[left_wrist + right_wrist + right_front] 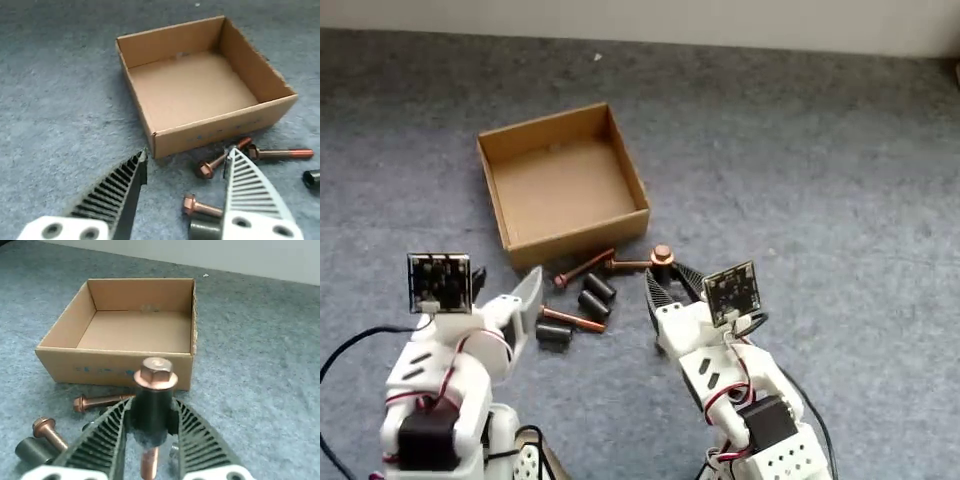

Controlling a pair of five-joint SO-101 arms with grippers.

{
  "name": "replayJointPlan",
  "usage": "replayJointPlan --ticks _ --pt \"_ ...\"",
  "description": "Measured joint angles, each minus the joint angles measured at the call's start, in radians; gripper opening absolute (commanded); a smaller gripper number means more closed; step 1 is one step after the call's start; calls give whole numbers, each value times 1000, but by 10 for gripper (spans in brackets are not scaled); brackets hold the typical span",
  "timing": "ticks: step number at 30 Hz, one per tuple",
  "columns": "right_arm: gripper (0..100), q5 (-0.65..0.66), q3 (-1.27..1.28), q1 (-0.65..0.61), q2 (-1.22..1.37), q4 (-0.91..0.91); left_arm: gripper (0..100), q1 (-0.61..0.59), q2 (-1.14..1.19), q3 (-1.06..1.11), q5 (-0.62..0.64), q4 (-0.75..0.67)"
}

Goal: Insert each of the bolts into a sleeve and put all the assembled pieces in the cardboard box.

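Pinching, between the ribbed fingers [107,435] of the right gripper [150,412], a short black cylindrical sleeve [150,397] with a copper-coloured hex-headed bolt [156,374] through it, head up and shank poking out below, near the front wall of the open brown cardboard box [100,367]. Spread wide and holding nothing at the left gripper [187,156], near three loose copper bolts [585,268] and three loose black sleeves [598,288] on the grey carpet [820,150] just before the box. Probably the boxing step for a first assembled piece: calls for lifting over the wall, lowering inside and releasing without letting the bolt slip out.
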Motion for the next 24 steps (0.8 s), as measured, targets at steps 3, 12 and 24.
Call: replayJointPlan --ticks 3,12,24 --pt "5 0 -52 3 51 0 127 -64 3 107 0 -68" --pt "5 0 -399 3 612 -172 39 -98 5 301 0 -245" --pt "5 -3 -887 3 1508 -578 38 -101 5 310 2 -255"
